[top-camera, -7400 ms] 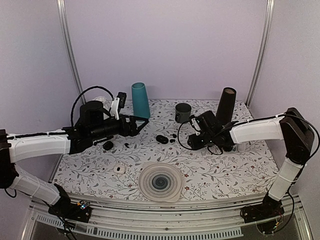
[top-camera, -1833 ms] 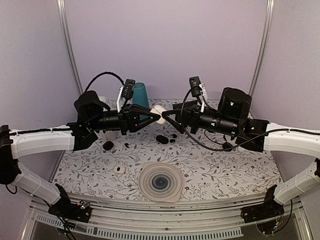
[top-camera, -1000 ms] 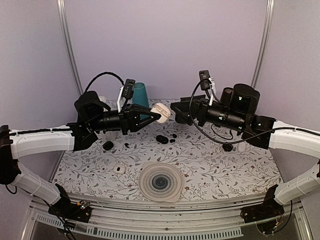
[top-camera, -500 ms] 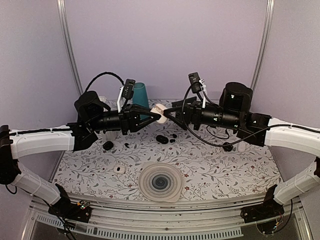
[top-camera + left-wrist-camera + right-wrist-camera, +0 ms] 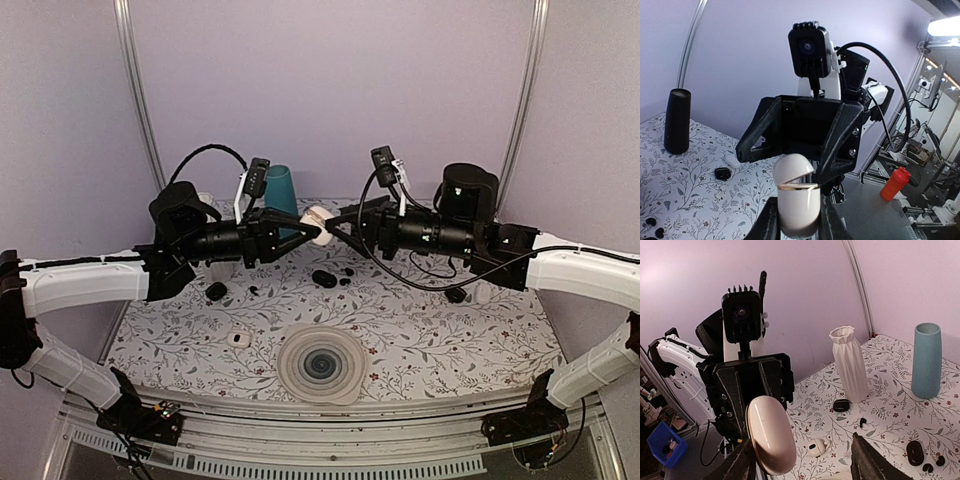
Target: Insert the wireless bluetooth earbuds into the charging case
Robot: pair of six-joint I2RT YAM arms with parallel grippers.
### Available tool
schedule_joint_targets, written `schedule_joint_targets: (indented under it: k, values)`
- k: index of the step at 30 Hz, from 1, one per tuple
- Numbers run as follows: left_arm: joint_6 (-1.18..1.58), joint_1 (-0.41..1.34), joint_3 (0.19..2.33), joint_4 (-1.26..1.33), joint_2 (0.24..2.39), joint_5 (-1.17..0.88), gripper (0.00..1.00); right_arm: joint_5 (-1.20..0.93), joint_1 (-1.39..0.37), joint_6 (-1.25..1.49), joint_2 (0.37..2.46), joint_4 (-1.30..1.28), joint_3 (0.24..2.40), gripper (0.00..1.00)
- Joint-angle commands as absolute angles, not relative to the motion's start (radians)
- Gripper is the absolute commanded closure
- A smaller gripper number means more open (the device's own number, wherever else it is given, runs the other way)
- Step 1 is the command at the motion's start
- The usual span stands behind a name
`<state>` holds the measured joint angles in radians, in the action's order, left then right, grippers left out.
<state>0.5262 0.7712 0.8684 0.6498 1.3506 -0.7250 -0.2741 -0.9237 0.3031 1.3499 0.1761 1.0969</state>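
My left gripper [image 5: 312, 229] holds the white charging case [image 5: 319, 223] up in the air, shut on its lower half [image 5: 796, 200]. The lid stands slightly ajar along its gold rim. My right gripper [image 5: 336, 222] faces it with jaws open around the lid end [image 5: 771, 435]; the case lies against one of its fingers [image 5: 744, 462], while the other finger stands well apart. Two tiny black earbuds [image 5: 346, 277] lie on the table beside a black oval case [image 5: 322, 277]. They also show in the right wrist view as small black earbuds [image 5: 933, 464].
A teal vase [image 5: 281, 189] and a white vase [image 5: 850, 362] stand at the back. A small white case [image 5: 237, 339], a black case [image 5: 216, 291], a tiny black piece [image 5: 253, 290] and a round ribbed coaster [image 5: 320, 365] lie on the floral table. A black cylinder [image 5: 677, 121] stands far right.
My right gripper came back from the right to the raised case and its jaws widened around the lid end. The left gripper and case rose.
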Motion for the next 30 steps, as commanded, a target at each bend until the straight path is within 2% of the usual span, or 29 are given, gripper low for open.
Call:
schedule_joint_targets:
  k: [1, 8, 16, 30]
  values:
    - [0.525, 0.773, 0.879, 0.692, 1.354, -0.771, 1.0, -0.278, -0.914, 0.31, 1.319, 0.191, 1.094, 0.39]
    - [0.526, 0.774, 0.878, 0.696, 1.355, -0.779, 1.0, -0.304, -0.913, 0.305, 1.322, 0.188, 1.102, 0.47]
    - [0.526, 0.773, 0.877, 0.687, 1.352, -0.752, 1.0, -0.448, -0.915, 0.298, 1.356, 0.189, 1.13, 0.52]
    - [0.525, 0.774, 0.874, 0.703, 1.35, -0.765, 1.0, -0.451, -0.913, 0.324, 1.355, 0.181, 1.151, 0.76]
